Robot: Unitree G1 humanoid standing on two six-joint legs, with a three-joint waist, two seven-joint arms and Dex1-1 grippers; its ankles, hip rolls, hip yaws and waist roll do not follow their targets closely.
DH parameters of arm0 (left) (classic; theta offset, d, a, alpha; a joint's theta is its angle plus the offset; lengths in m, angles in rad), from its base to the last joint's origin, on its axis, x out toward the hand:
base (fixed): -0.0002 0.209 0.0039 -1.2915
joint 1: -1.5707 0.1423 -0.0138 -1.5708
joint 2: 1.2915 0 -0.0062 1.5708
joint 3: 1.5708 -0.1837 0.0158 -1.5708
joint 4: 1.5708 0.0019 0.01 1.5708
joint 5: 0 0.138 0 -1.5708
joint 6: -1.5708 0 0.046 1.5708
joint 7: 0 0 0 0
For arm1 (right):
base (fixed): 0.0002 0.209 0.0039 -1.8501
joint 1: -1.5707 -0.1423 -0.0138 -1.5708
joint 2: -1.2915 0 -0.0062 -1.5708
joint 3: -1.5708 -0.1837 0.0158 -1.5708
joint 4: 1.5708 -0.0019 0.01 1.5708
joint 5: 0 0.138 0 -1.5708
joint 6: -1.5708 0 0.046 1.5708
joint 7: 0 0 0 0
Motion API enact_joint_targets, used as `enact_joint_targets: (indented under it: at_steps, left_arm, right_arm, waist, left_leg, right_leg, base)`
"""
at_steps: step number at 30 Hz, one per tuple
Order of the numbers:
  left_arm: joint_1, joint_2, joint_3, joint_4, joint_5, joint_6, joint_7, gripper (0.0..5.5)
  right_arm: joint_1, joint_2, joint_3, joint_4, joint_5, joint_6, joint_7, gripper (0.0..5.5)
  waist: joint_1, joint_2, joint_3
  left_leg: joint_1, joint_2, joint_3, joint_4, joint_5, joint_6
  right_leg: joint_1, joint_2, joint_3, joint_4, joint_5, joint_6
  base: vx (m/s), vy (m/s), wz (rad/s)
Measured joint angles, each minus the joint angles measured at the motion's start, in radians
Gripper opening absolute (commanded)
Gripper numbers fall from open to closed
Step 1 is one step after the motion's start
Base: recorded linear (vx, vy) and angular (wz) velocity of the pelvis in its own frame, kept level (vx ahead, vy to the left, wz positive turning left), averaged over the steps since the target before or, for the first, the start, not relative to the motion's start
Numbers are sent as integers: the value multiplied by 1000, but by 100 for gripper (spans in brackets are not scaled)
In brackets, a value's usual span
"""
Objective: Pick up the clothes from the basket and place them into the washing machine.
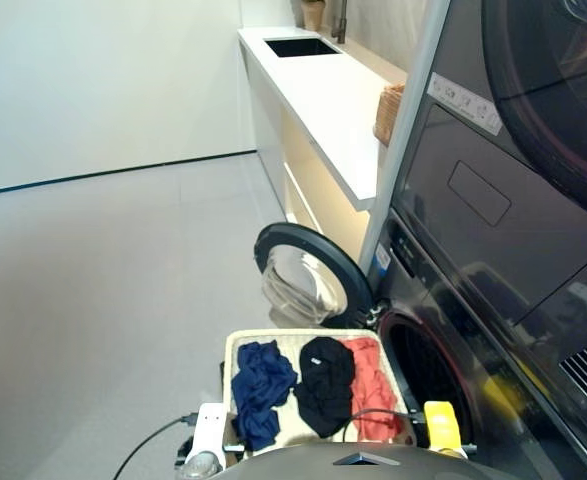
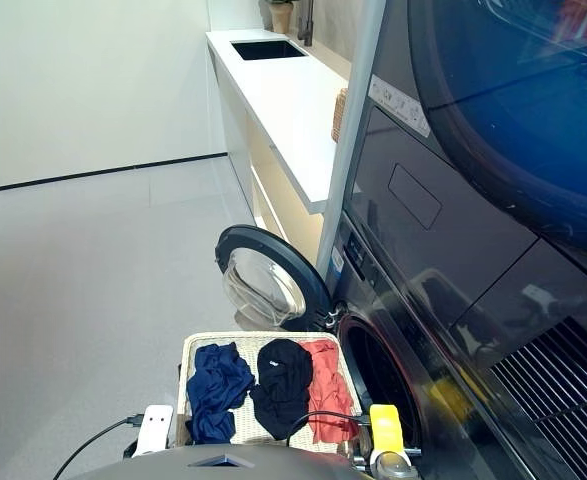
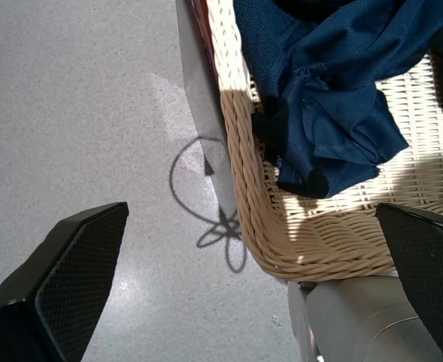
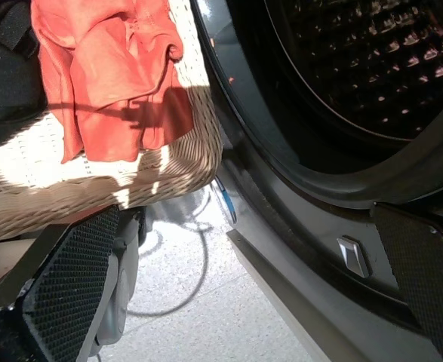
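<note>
On the grey floor (image 1: 93, 300), your basket (image 1: 235, 350) hugs the washing machine (image 2: 393, 380); both grippers' fingers (image 3: 70, 279) gape wide, empty. A cable (image 4: 191, 286) may snag.

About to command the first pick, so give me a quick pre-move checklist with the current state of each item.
1. Washing machine door swung open, drum mouth unobstructed: ok.
2. All three garments in the basket, navy one, black one, coral one nearest the drum: ok.
3. Left gripper open and empty, at the basket's navy corner: ok.
4. Right gripper open and empty, between the coral garment and the drum opening: ok.
5. Cable from the right gripper over the basket, possible snag: cannot tell.
</note>
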Motion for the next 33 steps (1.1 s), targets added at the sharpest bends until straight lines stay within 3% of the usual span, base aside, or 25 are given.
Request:
enact_joint_targets:
  at_steps: [20, 30, 33]
  left_arm:
    - [-2, 0, -11, -5, 1, -1, -16, 550]
    - [-45, 23, -149, -48, 117, -4, -21, 550]
    - [-65, 27, -160, -68, 151, -10, -31, 550]
  right_arm:
    - [-1, -1, 1, 0, 0, 0, 2, 550]
    - [-16, -13, 58, -22, 0, -1, 6, 550]
    - [-38, -14, 92, -40, -2, -3, 17, 550]
  waist:
    - [0, 0, 2]
    - [-1, 3, 8]
    - [-2, 6, 15]
  left_leg:
    - [-2, 0, 0, 0, 0, 0]
    - [-12, 0, 1, 0, 1, -1]
    - [-24, 1, 1, 0, 3, -2]
  right_leg:
    - [-1, 0, -1, -1, -2, 3]
    - [-12, 0, -1, 1, -2, 2]
    - [-24, 1, -1, 1, 1, 0]
  base:
    - [0, 0, 0]
    - [0, 0, 0]
    - [-17, 3, 3]
